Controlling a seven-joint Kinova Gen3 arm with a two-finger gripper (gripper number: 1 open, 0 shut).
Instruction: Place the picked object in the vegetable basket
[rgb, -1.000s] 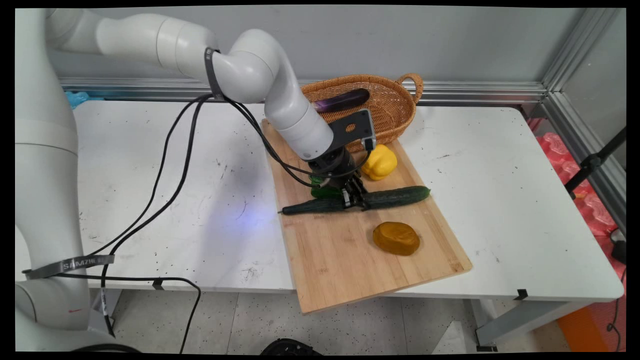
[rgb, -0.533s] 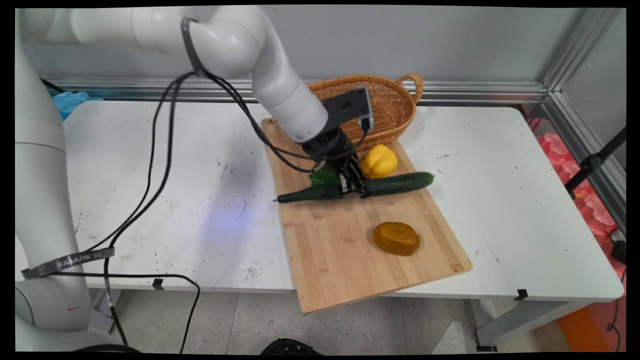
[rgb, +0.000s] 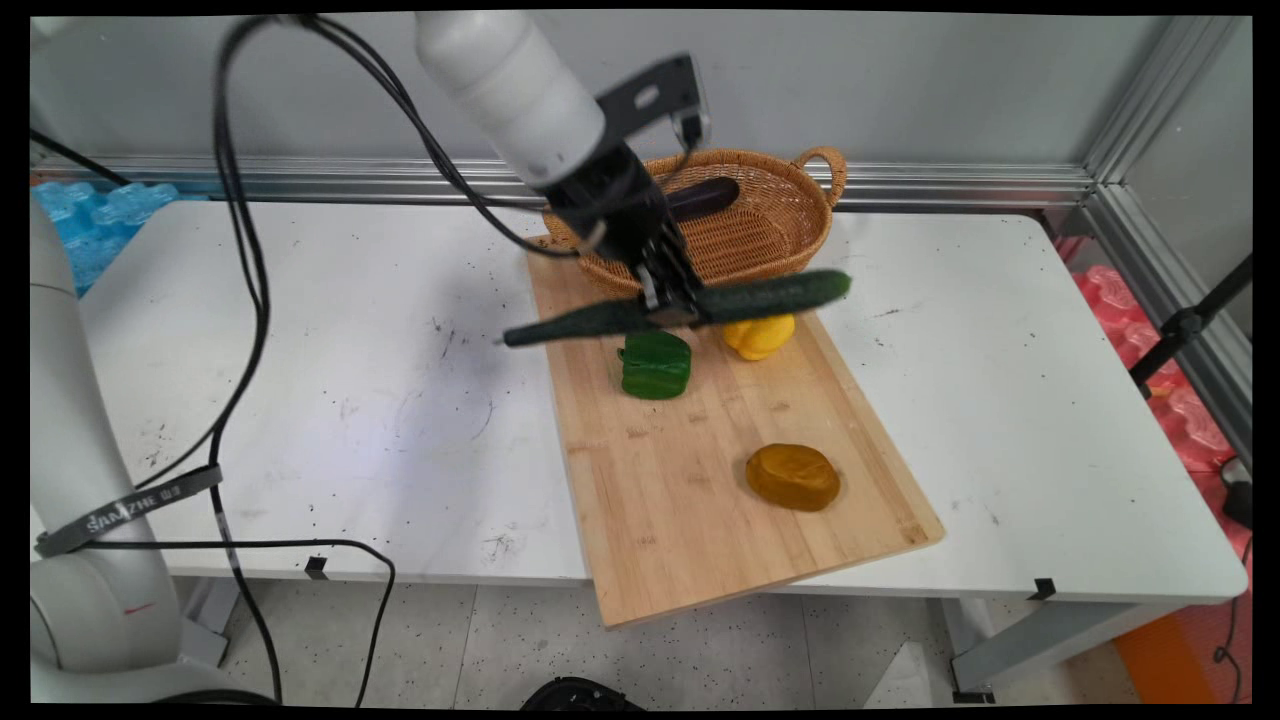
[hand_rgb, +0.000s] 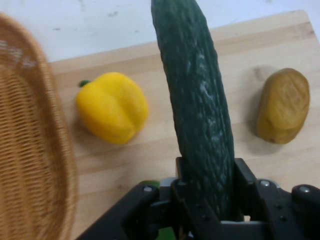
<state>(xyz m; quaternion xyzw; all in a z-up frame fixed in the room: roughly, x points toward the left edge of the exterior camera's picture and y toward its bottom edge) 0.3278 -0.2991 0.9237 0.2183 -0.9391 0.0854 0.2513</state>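
My gripper (rgb: 675, 300) is shut on a long dark green cucumber (rgb: 760, 297), gripped near its middle and held level in the air above the far end of the wooden cutting board (rgb: 700, 500). In the hand view the cucumber (hand_rgb: 197, 100) runs up between the fingers of my gripper (hand_rgb: 207, 200). Below it on the board lie a green pepper (rgb: 655, 364) and a yellow pepper (rgb: 757, 336), the latter partly hidden by the cucumber. Seen from the hand, the yellow pepper (hand_rgb: 112, 106) sits left of the cucumber.
A wicker basket (rgb: 770, 220) with a dark eggplant (rgb: 705, 195) in it stands just behind the board, its rim at the hand view's left (hand_rgb: 30, 150). A brownish potato (rgb: 792, 476) (hand_rgb: 282, 106) lies on the board's near right part. Black cables (rgb: 240, 300) hang from the arm at left.
The gripper has risen from the board with the cucumber in it, moving up and toward the basket. The green pepper, hidden by the hand before, now shows.
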